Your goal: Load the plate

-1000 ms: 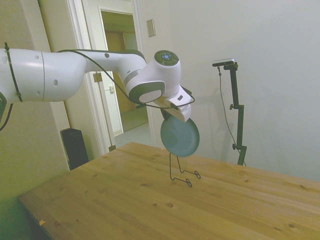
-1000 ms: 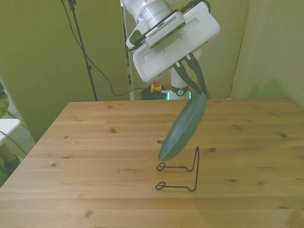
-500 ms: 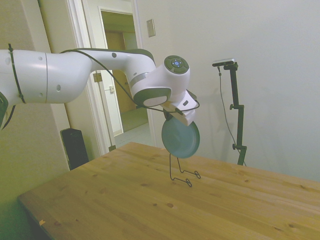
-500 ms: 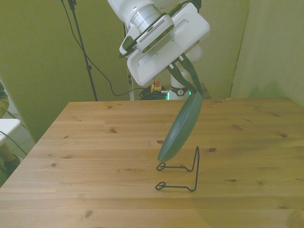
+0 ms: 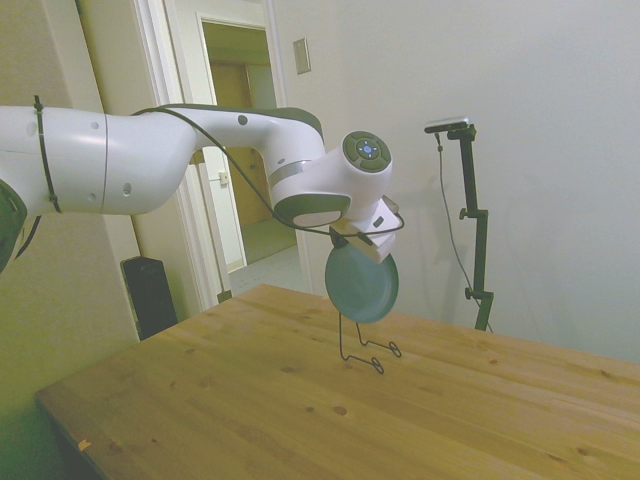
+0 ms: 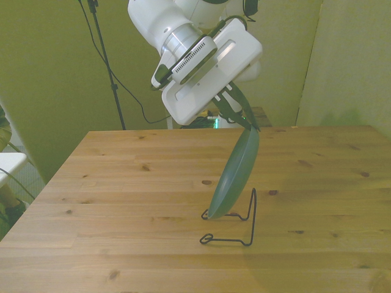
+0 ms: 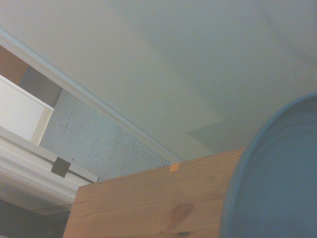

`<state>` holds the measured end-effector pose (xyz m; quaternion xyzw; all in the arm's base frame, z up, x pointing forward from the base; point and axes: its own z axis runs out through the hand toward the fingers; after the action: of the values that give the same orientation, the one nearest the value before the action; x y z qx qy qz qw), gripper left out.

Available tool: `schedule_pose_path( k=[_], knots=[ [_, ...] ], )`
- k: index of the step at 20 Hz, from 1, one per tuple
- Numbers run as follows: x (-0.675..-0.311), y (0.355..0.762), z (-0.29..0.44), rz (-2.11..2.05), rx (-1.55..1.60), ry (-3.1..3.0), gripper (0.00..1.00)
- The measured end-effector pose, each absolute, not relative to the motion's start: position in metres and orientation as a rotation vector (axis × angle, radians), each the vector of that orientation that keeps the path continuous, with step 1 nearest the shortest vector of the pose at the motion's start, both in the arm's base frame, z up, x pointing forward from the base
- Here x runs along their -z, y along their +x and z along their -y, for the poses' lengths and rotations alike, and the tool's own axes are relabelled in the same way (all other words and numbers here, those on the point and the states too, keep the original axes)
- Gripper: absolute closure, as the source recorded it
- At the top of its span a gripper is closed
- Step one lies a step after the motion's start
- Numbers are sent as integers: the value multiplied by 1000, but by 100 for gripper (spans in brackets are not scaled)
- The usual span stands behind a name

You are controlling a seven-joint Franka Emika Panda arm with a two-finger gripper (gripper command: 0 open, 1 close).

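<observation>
Lowered, plate (image 6: 235, 176) hangs from tool (image 6: 244, 119), reaching wire stand (image 6: 235, 226).

Wooden table (image 6: 122, 201) is carrying one item: thin black wire stand (image 6: 235, 226), sitting directly on the planks toward the front view's right of centre.

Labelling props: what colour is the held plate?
Matte teal-green plate; clearest in the side view.
</observation>
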<state>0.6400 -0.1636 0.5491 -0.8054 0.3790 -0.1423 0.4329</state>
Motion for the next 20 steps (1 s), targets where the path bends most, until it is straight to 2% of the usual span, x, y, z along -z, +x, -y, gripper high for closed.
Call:
schedule_pose_path(
  k=[13, 20],
  knots=[
    [-537, 626, 177, -951, 334, -1963, 100],
    [-518, 616, 187, -958, 328, -1973, 100]
  ],
)
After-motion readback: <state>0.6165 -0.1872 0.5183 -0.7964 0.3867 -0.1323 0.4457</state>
